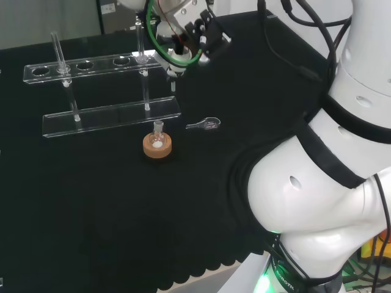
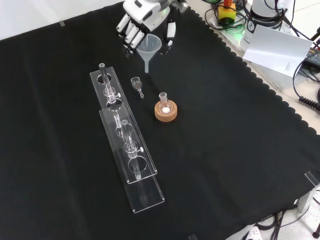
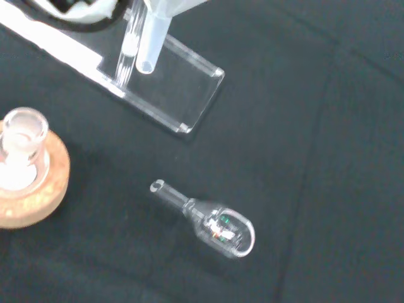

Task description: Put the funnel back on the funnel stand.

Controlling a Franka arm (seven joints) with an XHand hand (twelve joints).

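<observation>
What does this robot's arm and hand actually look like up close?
The arm is built of big, rounded, glossy white links with black bands at the joints and a green light near its base. Black cables run along it. The hand is black and white with white fingers, and green cable loops around it.

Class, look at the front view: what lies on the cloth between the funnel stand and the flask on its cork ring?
In the front view, a small clear glass adapter lies on the cloth between the funnel stand and the flask on its cork ring.
</observation>
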